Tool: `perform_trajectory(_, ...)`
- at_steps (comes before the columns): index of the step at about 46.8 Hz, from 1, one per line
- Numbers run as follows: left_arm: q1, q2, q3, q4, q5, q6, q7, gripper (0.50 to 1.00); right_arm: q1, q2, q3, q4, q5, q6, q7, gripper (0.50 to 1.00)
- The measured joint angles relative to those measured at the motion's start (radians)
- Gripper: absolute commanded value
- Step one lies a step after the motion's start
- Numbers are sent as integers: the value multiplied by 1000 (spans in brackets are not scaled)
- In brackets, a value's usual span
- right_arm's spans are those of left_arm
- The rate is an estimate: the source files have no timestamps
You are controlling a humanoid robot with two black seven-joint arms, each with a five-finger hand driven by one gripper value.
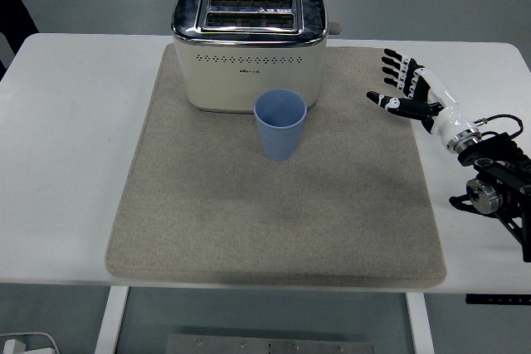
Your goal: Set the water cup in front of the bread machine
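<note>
- I see the blue cup (280, 124) standing upright on the beige mat (274, 213), just in front of the cream toaster (249, 49), right of its middle.
- My right hand (412, 93) hovers over the mat's right edge, well apart from the cup, fingers spread and holding nothing.
- The mat lies on the white table (66, 147).
- My left arm is out of view.
</note>
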Motion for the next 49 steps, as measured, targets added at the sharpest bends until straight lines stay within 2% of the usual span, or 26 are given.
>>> perform_trajectory(18,0,0,0,0,0,0,0,1000,81,40,1,-93,176,-8,-6,919)
perform_trajectory(21,0,0,0,0,0,0,0,1000,93,41,1,-97,205,-8,-28,919)
perform_trajectory(29,0,0,0,0,0,0,0,1000,115,49,1,-119,277,-10,-172,919)
perform_trajectory(32,0,0,0,0,0,0,0,1000,124,58,1,-137,301,-10,-199,919)
perform_trajectory(49,0,0,0,0,0,0,0,1000,143,80,1,-154,315,-6,-220,919)
